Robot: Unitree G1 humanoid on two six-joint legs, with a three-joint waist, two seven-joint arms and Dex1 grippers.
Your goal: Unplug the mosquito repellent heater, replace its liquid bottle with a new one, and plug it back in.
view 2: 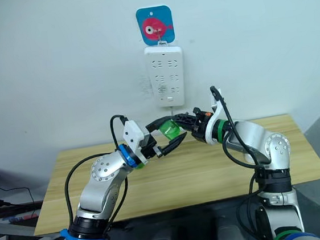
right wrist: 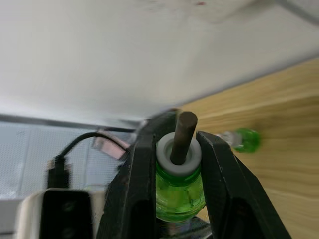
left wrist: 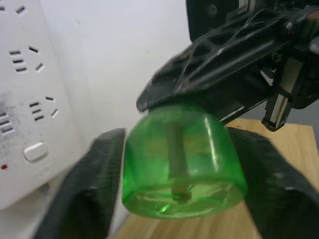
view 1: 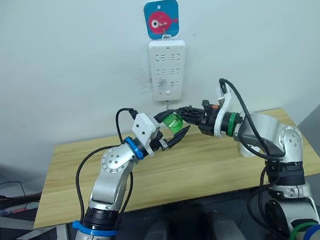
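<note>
Above the table's (view 1: 171, 176) far edge, below the wall power strip (view 1: 168, 68), the right gripper (right wrist: 174, 164) clamps the green liquid bottle (view 1: 174, 122) by its neck while the left gripper (left wrist: 177, 199), spread wide, flanks its base: the left has let go, the right takes it away; heater unseen

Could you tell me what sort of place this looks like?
Probably a lab test corner: a wooden table against a white wall, a power strip hung there, and loose cables beside it.
</note>
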